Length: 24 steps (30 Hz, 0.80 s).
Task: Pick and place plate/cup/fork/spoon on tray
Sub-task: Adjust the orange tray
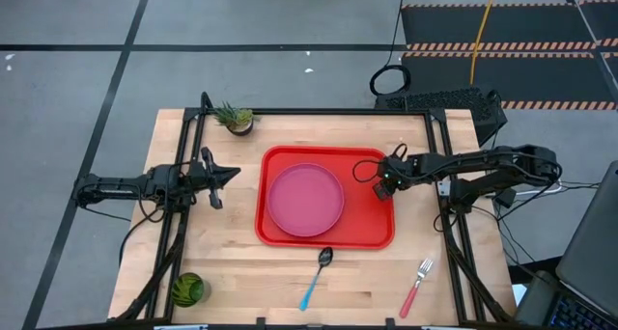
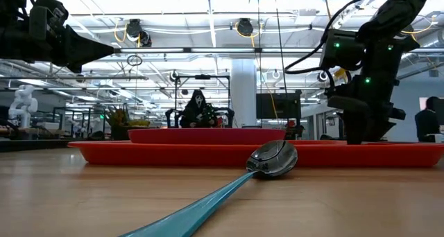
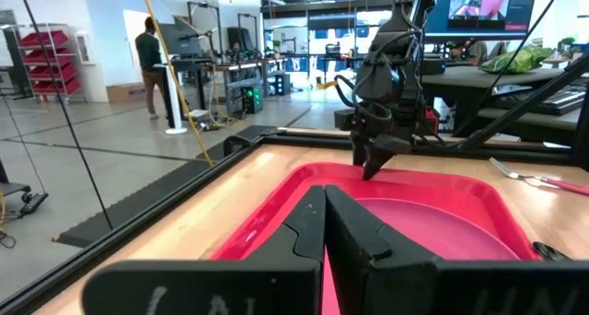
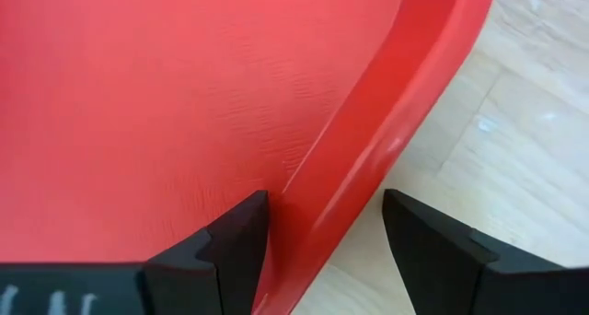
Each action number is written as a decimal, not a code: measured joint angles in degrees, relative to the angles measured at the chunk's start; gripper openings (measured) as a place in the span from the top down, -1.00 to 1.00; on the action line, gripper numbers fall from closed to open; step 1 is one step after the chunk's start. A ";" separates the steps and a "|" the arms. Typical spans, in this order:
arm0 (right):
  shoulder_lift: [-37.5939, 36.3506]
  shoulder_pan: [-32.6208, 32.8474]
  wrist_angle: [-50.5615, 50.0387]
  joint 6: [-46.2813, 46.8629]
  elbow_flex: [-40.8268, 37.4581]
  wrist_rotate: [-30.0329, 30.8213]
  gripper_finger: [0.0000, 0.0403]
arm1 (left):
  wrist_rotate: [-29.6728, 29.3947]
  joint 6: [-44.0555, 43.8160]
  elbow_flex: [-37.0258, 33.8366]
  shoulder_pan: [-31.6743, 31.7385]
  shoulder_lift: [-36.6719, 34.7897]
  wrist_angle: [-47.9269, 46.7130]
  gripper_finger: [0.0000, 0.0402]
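The red tray [image 1: 372, 224] lies mid-table with the pink plate [image 1: 305, 199] flat in its left half. The blue-handled spoon [image 1: 317, 272] lies on the table just near of the tray, and the red-handled fork [image 1: 417, 287] lies near right. The green mottled cup [image 1: 188, 289] stands at the near left corner. My right gripper [image 1: 386, 182] points down, open, astride the tray's right rim [image 4: 368, 149]: one finger inside the tray, one outside over the wood. My left gripper [image 1: 217, 176] is shut and empty, above the table left of the tray. My right gripper stands over the tray's right rim [image 4: 350, 186] from above, with the rim in the gap between its open fingers. The inner fingertip [image 4: 241, 225] is close against the rim's inner slope; whether it touches the tray, I cannot tell. The tray lies flat on the table.
A small spiky potted plant [image 1: 235, 119] stands at the far left of the table. A black frame [image 1: 319, 111] runs along the table's edges. Bare wood lies left of the tray and between the spoon and the fork.
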 joint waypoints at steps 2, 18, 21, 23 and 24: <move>0.00 0.00 -0.06 1.65 -0.02 0.54 -0.03 | 0.02 -0.01 -0.01 0.00 -0.01 0.00 0.97; -0.13 0.00 -0.35 5.91 0.18 -0.17 -0.03 | 0.02 -0.01 0.00 -0.02 0.00 0.00 0.97; -0.46 -0.02 -0.96 5.93 0.77 -0.91 -0.03 | 0.01 -0.02 0.00 -0.02 -0.02 0.00 0.97; -0.95 0.00 -1.47 5.60 1.46 -1.05 -0.03 | 0.00 -0.02 0.00 0.00 -0.02 0.00 0.97; -1.27 0.00 -1.61 5.46 1.90 -1.05 -0.03 | 0.02 -0.01 -0.01 -0.02 -0.01 0.00 0.97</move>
